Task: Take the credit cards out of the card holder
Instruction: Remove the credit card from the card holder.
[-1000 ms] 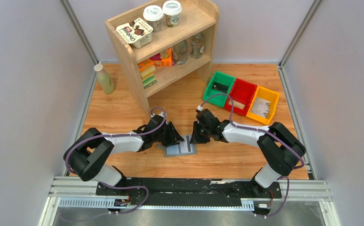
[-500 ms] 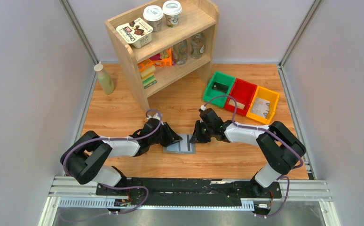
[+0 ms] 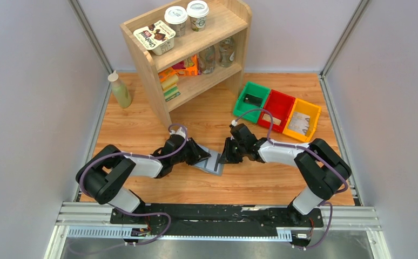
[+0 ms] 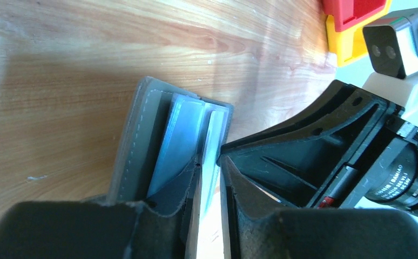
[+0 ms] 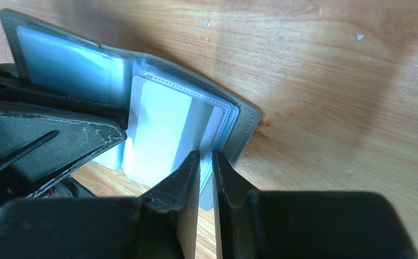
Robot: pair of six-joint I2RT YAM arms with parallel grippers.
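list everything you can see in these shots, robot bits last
card holder: 1, grey with pale blue pockets, open, table centre, between the grippers
credit card: 1 seen, white, in a pocket; cannot tell if there are more
shelf: 1, wooden, far centre
lidded cups: 2, white, shelf top
snack tub: 1, white and brown, shelf top
jars: 2, clear, inside shelf
packets: several, orange, yellow, green, inside shelf
bottle: 1, pale green, left of shelf
bins: 3, green, red, yellow, in a row, far right
table: 1, wood
left gripper: 1, black, part open at card holder's edge
right gripper: 1, black, shut on card holder's other side
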